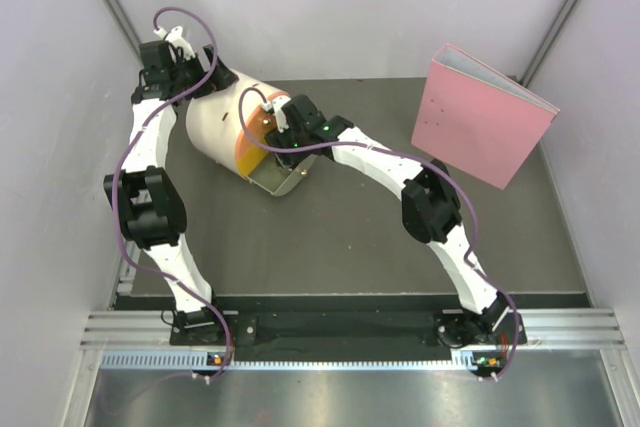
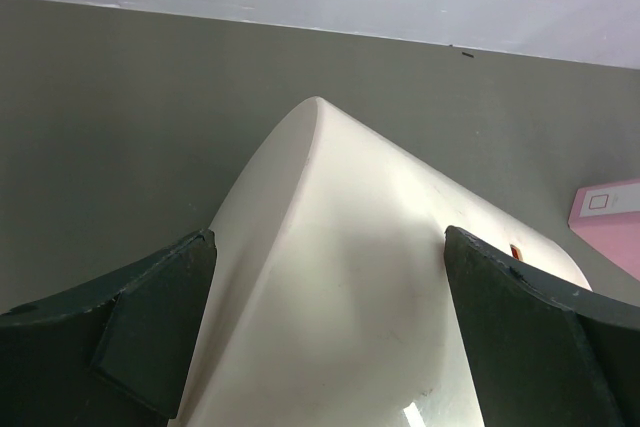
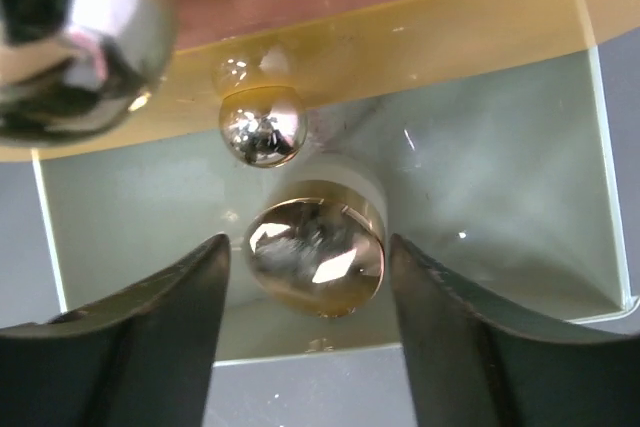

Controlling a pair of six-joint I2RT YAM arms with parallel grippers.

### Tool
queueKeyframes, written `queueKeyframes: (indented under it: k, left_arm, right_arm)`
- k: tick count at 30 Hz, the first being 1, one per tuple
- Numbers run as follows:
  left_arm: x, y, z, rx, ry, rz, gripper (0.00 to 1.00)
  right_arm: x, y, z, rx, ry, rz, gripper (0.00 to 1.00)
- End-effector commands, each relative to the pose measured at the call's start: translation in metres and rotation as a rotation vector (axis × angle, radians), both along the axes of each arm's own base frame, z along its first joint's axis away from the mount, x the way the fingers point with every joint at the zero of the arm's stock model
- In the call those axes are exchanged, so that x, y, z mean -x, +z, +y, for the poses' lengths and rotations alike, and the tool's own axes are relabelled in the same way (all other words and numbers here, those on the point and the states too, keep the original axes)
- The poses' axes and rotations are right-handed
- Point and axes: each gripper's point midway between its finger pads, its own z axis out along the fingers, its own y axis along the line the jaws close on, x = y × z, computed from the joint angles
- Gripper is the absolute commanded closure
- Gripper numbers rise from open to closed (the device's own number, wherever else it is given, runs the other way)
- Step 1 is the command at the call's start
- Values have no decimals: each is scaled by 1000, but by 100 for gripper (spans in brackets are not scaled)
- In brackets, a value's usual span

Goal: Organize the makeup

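The round gold compact (image 3: pixel 315 247) lies in the open see-through drawer (image 3: pixel 490 197) of the cream cylindrical box (image 1: pixel 220 122). My right gripper (image 3: pixel 308 244) is open, one finger on each side of the compact with a small gap on both. In the top view the right gripper (image 1: pixel 278 137) is at the box's orange front, above the pulled-out drawer (image 1: pixel 285 179). My left gripper (image 1: pixel 203 80) is open over the far end of the box; in its wrist view the left gripper (image 2: pixel 330 247) straddles the cream box (image 2: pixel 340 287). The lipstick cases and peach bottles are out of view.
A pink binder (image 1: pixel 482 122) stands open at the back right and shows at the edge of the left wrist view (image 2: pixel 610 217). A small shiny knob (image 3: pixel 262 127) and a larger one (image 3: pixel 80 37) sit on the orange front above the drawer. Walls close the table on three sides.
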Motion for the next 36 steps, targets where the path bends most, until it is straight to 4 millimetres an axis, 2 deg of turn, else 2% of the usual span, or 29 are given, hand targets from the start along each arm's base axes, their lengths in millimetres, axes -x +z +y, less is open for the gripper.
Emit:
queueKeyframes:
  k: [1,3,7,8,9,10,11,12,13,16,17,19,20,21,22,23,24,25,26,27,28,30,31,32,33,36]
  left_arm:
    - [27,-60,-13,-14,-47,214,1]
    - [27,-59,-12,-14,-47,212,1]
    - [27,-59,-13,-14,-48,210,1]
    - [27,-59,-13,-13,-50,212,1]
    - [27,-59,-13,-13,-50,210,1]
    - [27,-60,-13,-13,-50,213,1]
    - [27,-59,-13,-13,-50,212,1]
    - [27,-60,-13,-14,-49,213,1]
    - [26,-60,-13,-14,-49,212,1]
    - [26,-60,-12,-19,-46,213,1]
    - [26,-60,-12,-21,-46,212,1]
    - [26,-60,-12,-21,-46,212,1]
    - [26,-60,-11,-21,-45,216,1]
    - [26,-62,-12,-21,-47,218,1]
    - [26,-61,-11,-23,-44,215,1]
    - [26,-62,-11,-24,-45,218,1]
    - [26,-61,-11,-26,-42,216,1]
    - [27,-62,-11,-27,-45,220,1]
    - [27,-62,-10,-32,-43,221,1]
    - [27,-62,-9,-42,-43,220,1]
    - [27,-62,-8,-47,-37,221,1]
    - [27,-60,-7,-51,-37,216,1]
    - [27,-61,-7,-51,-37,220,1]
    - [27,-62,-7,-49,-38,221,1]
    - [27,-63,-8,-43,-38,225,1]
    - [26,-63,-8,-42,-39,223,1]
  right_arm:
    - [-10,54,5,-101,-23,-108,33]
    - [-10,56,3,-99,-25,-113,27]
    - [-11,60,0,-93,-41,-128,26]
    - [-11,72,0,-114,-42,-148,26]
    - [-8,71,-1,-114,-41,-149,26]
    - [-12,78,-6,-115,-66,-173,26]
    - [-11,100,-7,-152,-70,-212,26]
    - [-9,97,-11,-150,-74,-213,26]
    - [-7,104,-13,-157,-70,-228,26]
    - [0,132,-24,-190,-71,-278,27]
    - [5,152,-30,-216,-73,-306,28]
    - [8,155,-39,-219,-90,-320,29]
    - [13,169,-46,-240,-101,-337,32]
    - [15,160,-53,-229,-112,-323,33]
    - [16,173,-60,-265,-135,-329,36]
    - [17,173,-64,-278,-150,-318,47]
    - [19,165,-68,-284,-155,-290,53]
    - [16,163,-74,-316,-186,-251,57]
    - [17,169,-79,-349,-198,-238,62]
    - [21,161,-80,-369,-188,-192,66]
    - [17,165,-90,-418,-230,-158,69]
    - [18,155,-95,-487,-240,-97,75]
    - [11,156,-105,-549,-288,-50,78]
    - [14,144,-105,-585,-275,3,84]
    - [8,142,-113,-641,-321,61,85]
    - [7,122,-115,-740,-331,187,99]
